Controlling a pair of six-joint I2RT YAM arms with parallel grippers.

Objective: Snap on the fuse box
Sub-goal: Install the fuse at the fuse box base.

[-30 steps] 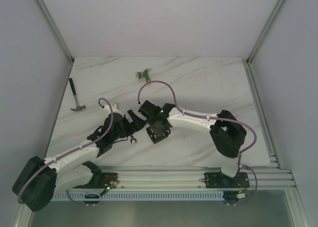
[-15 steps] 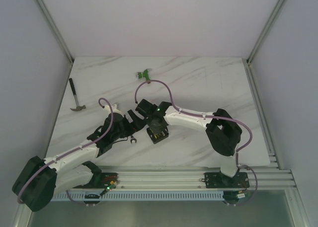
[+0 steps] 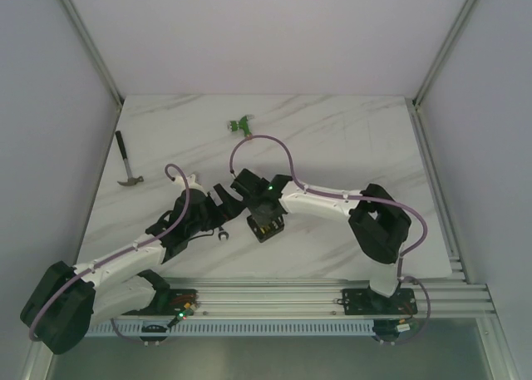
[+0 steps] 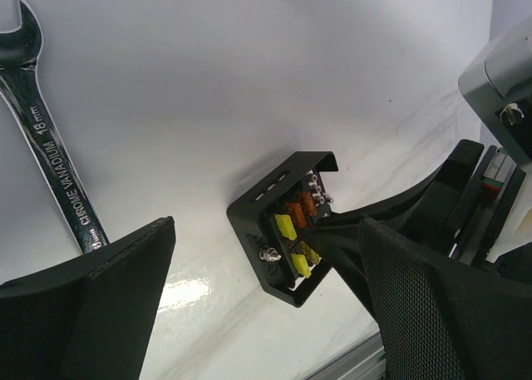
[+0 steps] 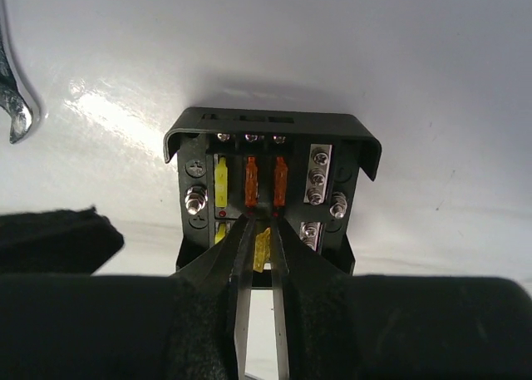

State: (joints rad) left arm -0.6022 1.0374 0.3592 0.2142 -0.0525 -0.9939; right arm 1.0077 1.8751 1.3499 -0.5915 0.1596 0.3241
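The fuse box [image 3: 267, 226] is a small black open box lying on the white table, with orange and yellow fuses in its slots; it also shows in the left wrist view [image 4: 283, 222] and the right wrist view [image 5: 270, 176]. No clear lid shows on it. My right gripper [image 5: 262, 234] is slightly open around a small yellow fuse [image 5: 263, 249], its tips right over the box's near row of slots [image 3: 264, 214]. My left gripper [image 4: 266, 226] is open and empty, just left of the box [image 3: 223, 199], with the box seen between its fingers.
A steel 18 mm wrench [image 4: 51, 155] lies on the table left of the box, under my left gripper [image 3: 222, 234]. A hammer [image 3: 126, 164] lies at the far left edge. A green connector [image 3: 241, 125] sits at the back middle.
My right arm swayed slightly left and came back; its gripper stays over the fuse box, around the yellow fuse. The left arm has barely moved.
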